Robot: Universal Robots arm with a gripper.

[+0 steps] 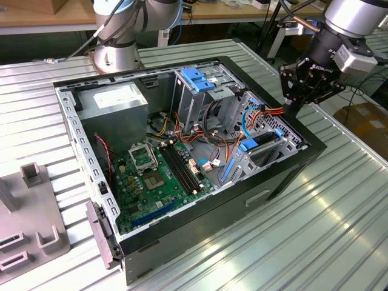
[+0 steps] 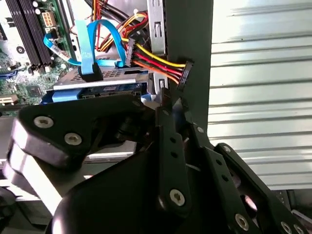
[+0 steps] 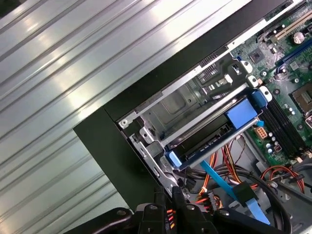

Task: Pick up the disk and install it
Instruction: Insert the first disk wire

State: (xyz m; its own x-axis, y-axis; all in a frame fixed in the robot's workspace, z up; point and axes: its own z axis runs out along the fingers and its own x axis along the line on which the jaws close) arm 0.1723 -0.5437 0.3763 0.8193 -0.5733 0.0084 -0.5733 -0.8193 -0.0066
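The disk (image 1: 267, 145), grey with a blue plastic frame, lies in the drive bay at the front corner of the open computer case (image 1: 303, 159), on the exterior view's right. Both wrist views show the disk (image 2: 114, 74) (image 3: 207, 138) seated in the metal bay, with a blue data cable (image 2: 90, 46) loose near it. My gripper (image 1: 293, 103) hovers just above and outside that corner, fingers together and holding nothing. Its fingertips (image 2: 165, 109) sit right beside a black power connector (image 2: 184, 73) on coloured wires. The gripper (image 3: 168, 192) shows in the first wrist view too.
A green motherboard (image 1: 154, 176) fills the case floor. A grey power supply (image 1: 115, 106) sits at the back and a tall metal cage with a blue latch (image 1: 197, 79) beside it. A grey fixture (image 1: 30, 212) stands on the ribbed metal table (image 1: 339, 212).
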